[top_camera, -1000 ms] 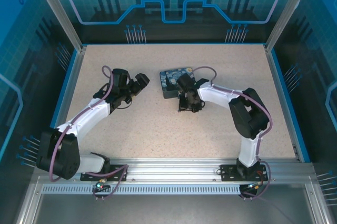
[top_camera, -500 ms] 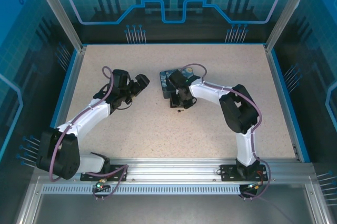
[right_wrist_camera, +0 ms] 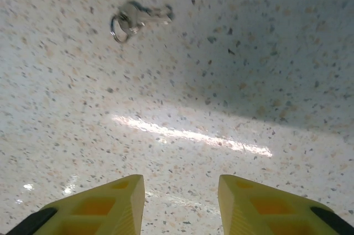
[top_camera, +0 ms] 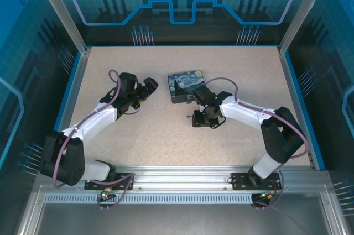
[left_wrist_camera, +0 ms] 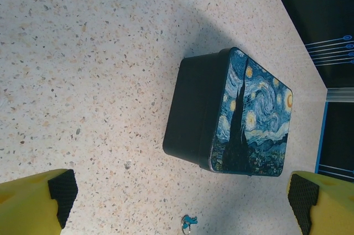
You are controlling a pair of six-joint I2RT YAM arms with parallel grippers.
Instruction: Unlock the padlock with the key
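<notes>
The key (right_wrist_camera: 135, 18) lies flat on the speckled table, a small silver key on a ring with a bit of blue on it. It also shows as the key (left_wrist_camera: 189, 223) and as a speck, the key (top_camera: 189, 116). My right gripper (right_wrist_camera: 180, 188) hovers low over the table just short of it, open, with bare table between its yellow fingers (right_wrist_camera: 110, 202). In the top view my right gripper (top_camera: 202, 118) is right of the key. My left gripper (left_wrist_camera: 182, 193) is wide open, facing the painted box. I cannot make out the padlock.
The dark-blue Starry Night box (top_camera: 186, 85) stands closed behind the key, and the left wrist view sees this box (left_wrist_camera: 232, 119) from its side. My left gripper (top_camera: 147, 89) sits to the box's left. Blue walls edge the table (top_camera: 138, 135).
The right arm swung in against the box front, then drew back toward me and to the right; its gripper now hangs beside the key. The left arm has stayed put.
</notes>
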